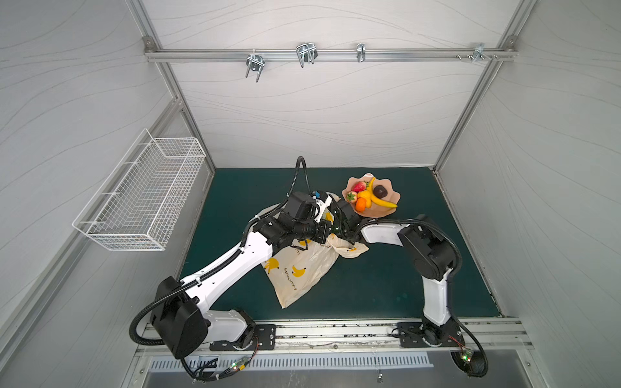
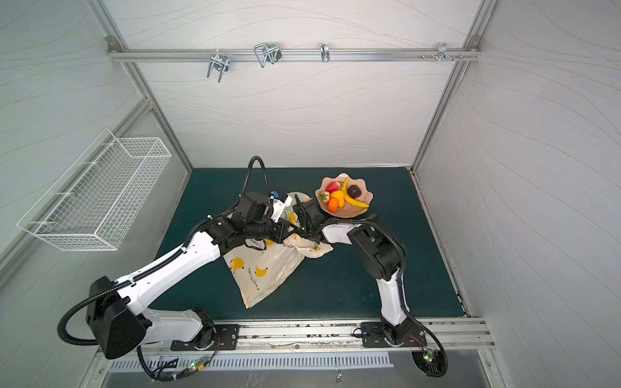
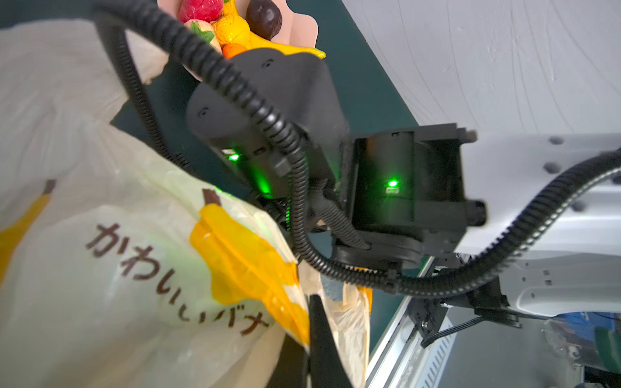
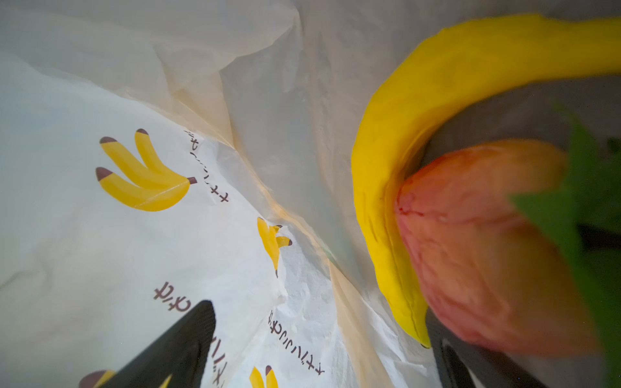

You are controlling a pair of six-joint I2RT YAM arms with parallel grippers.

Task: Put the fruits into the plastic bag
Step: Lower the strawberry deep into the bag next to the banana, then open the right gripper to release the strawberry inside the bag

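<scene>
Spread wide, the right claw (image 4: 319, 322) sits deep inside the plastic bag (image 1: 302, 272), gripping nothing; a yellow banana (image 4: 386, 188) and a peach (image 4: 477, 235) lie loose on the film against one of its fingers; left claw (image 3: 314, 322) is clamped tight on the bag's rim, holding the mouth up; the bag sprawls across the green mat (image 1: 386, 285), mouth towards the pink dish (image 1: 378, 212) just beyond, where the other fruits (image 1: 364, 196) sit in a heap; this looks like the drop-off, so the smart play is a straight pull-out along the line of entry, jaws wide so no finger drags fruit or thin film along; left must not slacken, or the mouth collapses on the exit.
</scene>
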